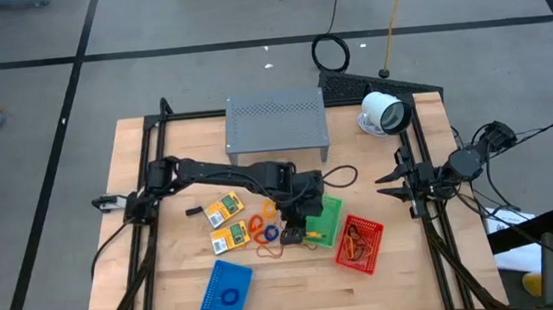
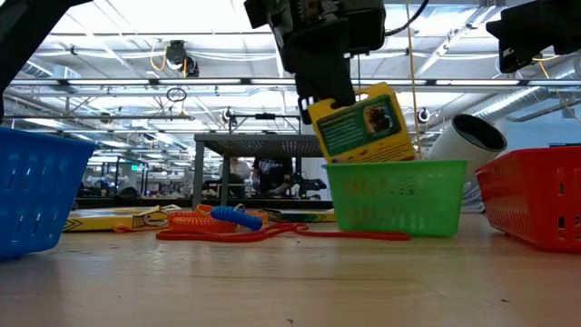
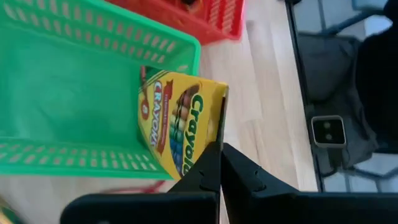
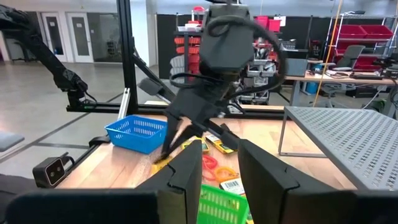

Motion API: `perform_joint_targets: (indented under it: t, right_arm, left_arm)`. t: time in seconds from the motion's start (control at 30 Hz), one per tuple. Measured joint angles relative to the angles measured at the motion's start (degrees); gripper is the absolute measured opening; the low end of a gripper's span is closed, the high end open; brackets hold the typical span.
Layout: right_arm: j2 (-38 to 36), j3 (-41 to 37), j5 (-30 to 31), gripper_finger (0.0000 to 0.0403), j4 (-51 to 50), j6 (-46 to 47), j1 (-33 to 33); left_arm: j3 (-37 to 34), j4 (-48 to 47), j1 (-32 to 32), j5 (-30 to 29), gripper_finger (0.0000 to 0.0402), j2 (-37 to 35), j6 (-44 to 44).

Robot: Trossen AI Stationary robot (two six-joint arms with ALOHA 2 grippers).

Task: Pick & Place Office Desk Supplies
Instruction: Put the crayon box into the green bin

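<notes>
My left gripper [image 3: 221,147] is shut on a flat yellow crayon packet with a green label [image 2: 363,123], above the green basket [image 2: 395,195]. In the high view it [image 1: 307,216] sits over that basket [image 1: 330,216]. Two more yellow packets [image 1: 223,212] [image 1: 230,239] lie flat on the table, with orange rubber bands [image 1: 263,226] and a small blue ring [image 1: 270,235] beside them. My right gripper [image 4: 217,174] waits open at the table's right edge [image 1: 405,186], touching nothing. My left gripper pinches the yellow packet between its two fingers at the upper end [image 3: 219,124], on the thin edge. The fingers come from above, pointing down. The packet hangs tilted below them. Its lower end [image 2: 381,156] dips behind the green basket's wall.
A red basket [image 1: 360,243] with items in it stands right of the green one. A blue basket [image 1: 226,288] holding a ring is near the front edge. The grey perforated shelf [image 1: 276,125] and a white round device [image 1: 383,112] stand at the far side.
</notes>
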Motion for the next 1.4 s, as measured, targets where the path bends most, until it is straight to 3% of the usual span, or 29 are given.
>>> perform_joint_targets:
  t: [0.7,1.2,1.4]
  right_arm:
    - [0.0,0.0,0.0,0.0096,0.0,0.0,0.0]
    - [0.0,0.0,0.0,0.0094,0.0,0.0,0.0]
    - [0.0,0.0,0.0,0.0096,0.0,0.0,0.0]
  left_arm:
    - [0.0,0.7,2.1,-1.7,0.0007,-0.1,-1.3]
    - [0.0,2.5,3.4,-12.0,0.0024,-0.1,-0.9]
    - [0.0,2.6,3.9,-12.5,0.0029,-0.1,-1.3]
